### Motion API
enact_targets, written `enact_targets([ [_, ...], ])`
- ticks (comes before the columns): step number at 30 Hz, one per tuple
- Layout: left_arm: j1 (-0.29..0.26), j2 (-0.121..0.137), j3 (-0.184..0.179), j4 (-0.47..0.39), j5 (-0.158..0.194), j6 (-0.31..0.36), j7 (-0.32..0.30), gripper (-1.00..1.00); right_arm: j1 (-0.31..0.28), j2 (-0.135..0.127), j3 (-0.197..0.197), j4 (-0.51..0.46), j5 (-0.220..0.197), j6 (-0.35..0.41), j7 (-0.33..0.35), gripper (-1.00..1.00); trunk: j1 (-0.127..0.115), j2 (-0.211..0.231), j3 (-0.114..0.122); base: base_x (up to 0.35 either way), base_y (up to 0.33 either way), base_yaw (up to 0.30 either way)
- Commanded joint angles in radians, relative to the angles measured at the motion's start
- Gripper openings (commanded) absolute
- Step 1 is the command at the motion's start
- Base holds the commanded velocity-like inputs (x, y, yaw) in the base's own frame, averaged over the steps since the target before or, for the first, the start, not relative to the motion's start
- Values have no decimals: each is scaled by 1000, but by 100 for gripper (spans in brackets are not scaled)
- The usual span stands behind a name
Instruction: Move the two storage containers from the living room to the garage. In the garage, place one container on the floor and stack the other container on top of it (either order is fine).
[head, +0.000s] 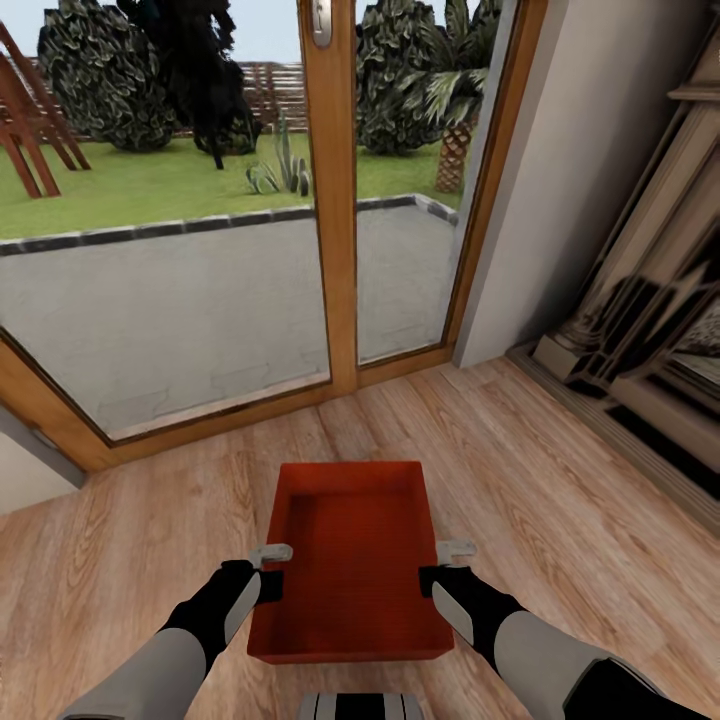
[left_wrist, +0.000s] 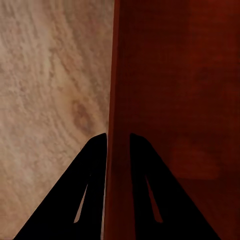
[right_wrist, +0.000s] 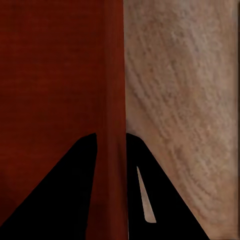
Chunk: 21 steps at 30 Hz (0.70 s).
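While we face the glazed patio doors (head: 200, 230) that fill the upper left and centre of the head view, with lawn and shrubs beyond the glass, the light wood plank floor (head: 520, 470) spreads across the lower half. A pale wall (head: 590, 170) rises in the upper right, and the stone fireplace surround (head: 650, 330) runs down the right edge, well apart from our arms.

One orange-red storage container (head: 350, 560) sits in the lower centre, open side up, between the doors and our trunk. Nothing lies between it and the door frame (head: 340, 190).

Both forearms reach forward from the bottom corners, angled inward towards each other. Our left gripper (head: 272, 570) is clamped on the container's left wall; the left wrist view shows that wall (left_wrist: 117, 100) between the two dark fingers (left_wrist: 92, 170). Our right gripper (head: 440, 570) is clamped likewise on the right wall (right_wrist: 114, 90), one finger (right_wrist: 80, 170) inside and one outside.
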Motion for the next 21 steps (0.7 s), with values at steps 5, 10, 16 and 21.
enact_targets([
  [5,0,2,-1,-1,-23,10,35,-100,-1,-2,1,-1,19,8,-11,-100,-19,35,15,0,0,0],
  [10,0,2,-1,-1,-23,10,35,-100,-1,-2,1,-1,19,5,-11,-100,-39,70,31,0,0,0],
  [16,0,2,-1,-1,-23,10,35,-100,-1,-2,2,-16,19,4,-11,-100,-62,112,50,0,0,0],
  [21,0,2,-1,-1,-23,10,35,-100,-1,-15,0,-40,18,3,-11,-100,-81,147,65,0,0,0],
])
